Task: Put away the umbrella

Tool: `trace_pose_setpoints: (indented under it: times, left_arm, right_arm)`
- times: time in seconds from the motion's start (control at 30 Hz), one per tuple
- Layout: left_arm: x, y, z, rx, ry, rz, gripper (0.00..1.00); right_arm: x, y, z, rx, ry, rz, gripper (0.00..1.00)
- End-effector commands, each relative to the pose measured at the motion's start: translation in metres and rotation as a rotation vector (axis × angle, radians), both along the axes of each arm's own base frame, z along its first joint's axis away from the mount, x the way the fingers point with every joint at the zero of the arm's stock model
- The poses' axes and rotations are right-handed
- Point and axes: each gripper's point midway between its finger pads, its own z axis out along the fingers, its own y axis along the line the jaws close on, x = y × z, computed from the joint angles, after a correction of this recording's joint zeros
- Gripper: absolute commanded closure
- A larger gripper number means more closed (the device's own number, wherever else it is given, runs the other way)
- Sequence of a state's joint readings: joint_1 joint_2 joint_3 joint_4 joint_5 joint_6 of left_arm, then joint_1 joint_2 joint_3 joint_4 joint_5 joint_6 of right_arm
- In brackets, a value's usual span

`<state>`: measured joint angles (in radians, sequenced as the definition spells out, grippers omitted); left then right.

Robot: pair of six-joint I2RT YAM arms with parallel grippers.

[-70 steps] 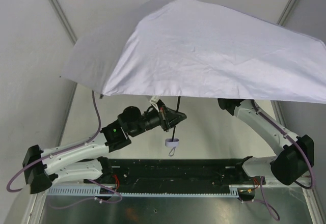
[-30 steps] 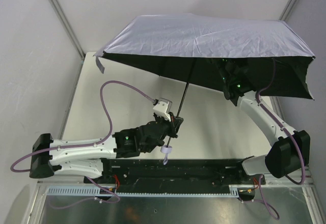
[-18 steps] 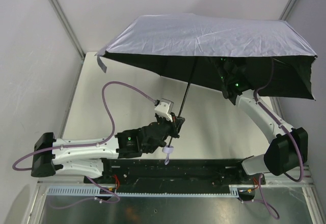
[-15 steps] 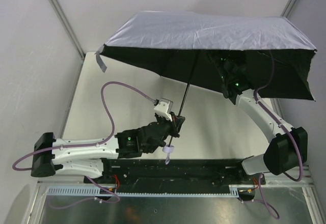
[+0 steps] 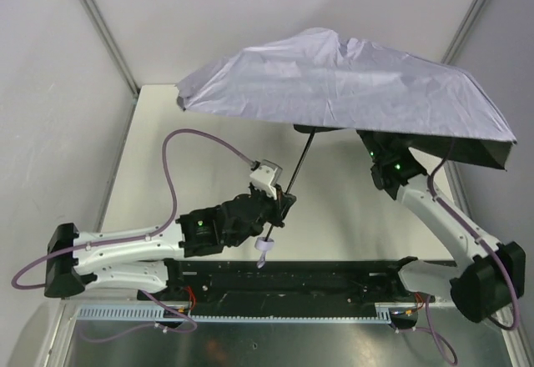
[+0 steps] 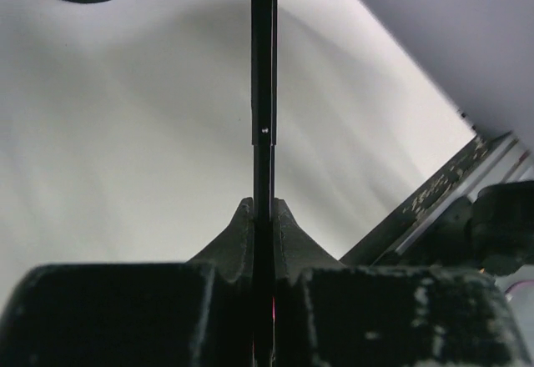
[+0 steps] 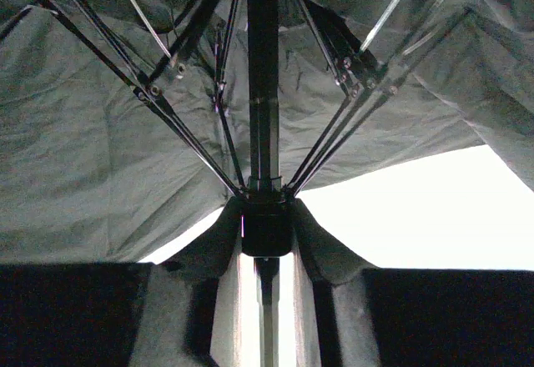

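Observation:
The umbrella is open, its pale lavender-grey canopy (image 5: 350,79) spread over the table's back right and sagging slightly. Its thin black shaft (image 5: 298,160) slants down to the small pale handle (image 5: 264,248) with a wrist loop. My left gripper (image 5: 280,200) is shut on the shaft just above the handle; the left wrist view shows the shaft (image 6: 263,92) pinched between the fingers (image 6: 288,229). My right gripper (image 7: 267,227) is under the canopy, shut on the black runner (image 7: 267,225) where the ribs (image 7: 175,117) meet the shaft. In the top view the canopy hides it.
The pale tabletop (image 5: 209,167) lies under the umbrella. A black rail (image 5: 284,279) holds the arm bases at the near edge. Grey walls with metal posts (image 5: 100,29) close in left and back. A purple cable (image 5: 196,138) loops above the left arm.
The canopy has tilted from showing its dark underside to showing its top, and has begun to slacken. The left gripper and handle shifted slightly lower; the right arm swung down and right under the canopy.

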<state>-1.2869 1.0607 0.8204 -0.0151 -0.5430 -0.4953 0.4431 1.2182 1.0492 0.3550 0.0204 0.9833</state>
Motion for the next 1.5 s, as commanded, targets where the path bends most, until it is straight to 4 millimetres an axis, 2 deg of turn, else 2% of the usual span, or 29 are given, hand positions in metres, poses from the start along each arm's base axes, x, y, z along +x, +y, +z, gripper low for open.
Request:
trace_pose_setpoints:
  times: [0.0, 0.1, 0.13, 0.23, 0.3, 0.33, 0.43, 0.5, 0.57, 0.67, 0.7, 0.8, 0.83, 0.9, 0.97, 1.0, 1.07, 1.1, 1.17, 1.23, 1.3, 1.4, 1.47]
  left_arm:
    - [0.027, -0.001, 0.072, -0.107, -0.126, 0.08, 1.0]
    - [0.027, -0.014, 0.071, -0.095, -0.108, 0.047, 0.99]
    - [0.026, -0.016, 0.067, -0.1, -0.079, 0.046, 0.94]
    - [0.011, -0.018, 0.042, -0.108, 0.003, -0.027, 0.59]
    - [-0.003, -0.017, 0.015, -0.096, 0.066, -0.084, 0.43]
    - [-0.01, -0.015, 0.0, -0.087, 0.099, -0.107, 0.38]
    - [-0.028, -0.016, -0.037, -0.073, 0.192, -0.17, 0.31]
    - [-0.039, -0.02, -0.052, -0.081, 0.235, -0.215, 0.3]
    - [-0.049, -0.024, -0.061, -0.087, 0.269, -0.248, 0.31]
    - [-0.059, -0.026, -0.072, -0.08, 0.304, -0.276, 0.41]
    - [-0.062, -0.026, -0.075, -0.077, 0.308, -0.279, 0.48]
    - [-0.057, -0.02, -0.075, -0.071, 0.284, -0.255, 0.8]
    - [-0.051, -0.018, -0.07, -0.07, 0.264, -0.235, 0.89]
    - [-0.032, -0.014, -0.052, -0.085, 0.214, -0.201, 0.97]
    - [-0.005, -0.009, -0.028, -0.111, 0.165, -0.162, 0.99]
    - [0.008, -0.006, -0.015, -0.127, 0.144, -0.144, 1.0]
    - [0.032, -0.003, 0.011, -0.159, 0.114, -0.121, 1.0]
    - [0.042, -0.001, 0.023, -0.172, 0.095, -0.11, 1.0]
    - [0.054, -0.002, 0.042, -0.18, 0.058, -0.099, 1.0]
    - [0.055, -0.005, 0.05, -0.189, 0.05, -0.111, 1.0]
    - [0.053, -0.007, 0.049, -0.196, 0.063, -0.124, 1.0]
    - [0.046, -0.008, 0.043, -0.208, 0.096, -0.14, 1.0]
    - [0.04, -0.007, 0.042, -0.221, 0.108, -0.152, 1.0]
  right_arm:
    - [-0.067, 0.04, -0.001, -0.022, -0.081, 0.213, 1.0]
    - [-0.072, 0.044, 0.007, 0.028, -0.113, 0.243, 1.0]
    - [-0.068, 0.041, 0.011, 0.057, -0.119, 0.247, 1.0]
    - [-0.054, 0.024, 0.027, 0.135, -0.141, 0.234, 1.0]
    - [-0.048, 0.017, 0.041, 0.179, -0.161, 0.237, 1.0]
    - [-0.045, 0.015, 0.045, 0.201, -0.166, 0.239, 1.0]
    - [-0.041, 0.015, 0.058, 0.249, -0.183, 0.253, 1.0]
    - [-0.037, 0.016, 0.063, 0.265, -0.192, 0.252, 1.0]
    - [-0.033, 0.015, 0.068, 0.258, -0.202, 0.245, 1.0]
    - [-0.023, 0.009, 0.072, 0.219, -0.21, 0.221, 1.0]
    - [-0.019, 0.005, 0.073, 0.212, -0.209, 0.216, 1.0]
    - [-0.006, -0.002, 0.069, 0.154, -0.188, 0.209, 1.0]
    - [-0.004, 0.001, 0.065, 0.119, -0.173, 0.226, 1.0]
    - [-0.004, 0.016, 0.046, 0.041, -0.131, 0.283, 1.0]
    - [-0.016, 0.043, 0.016, -0.061, -0.083, 0.389, 1.0]
    - [-0.029, 0.061, 0.001, -0.117, -0.06, 0.451, 1.0]
    - [-0.064, 0.09, -0.025, -0.194, -0.037, 0.532, 1.0]
    - [-0.088, 0.104, -0.033, -0.206, -0.049, 0.572, 1.0]
    - [-0.126, 0.121, -0.06, -0.212, -0.017, 0.601, 1.0]
    - [-0.148, 0.125, -0.073, -0.17, 0.0, 0.598, 1.0]
    - [-0.152, 0.121, -0.078, -0.149, 0.015, 0.572, 1.0]
    - [-0.141, 0.109, -0.073, -0.112, 0.022, 0.536, 1.0]
    - [-0.134, 0.108, -0.074, -0.081, 0.04, 0.548, 1.0]
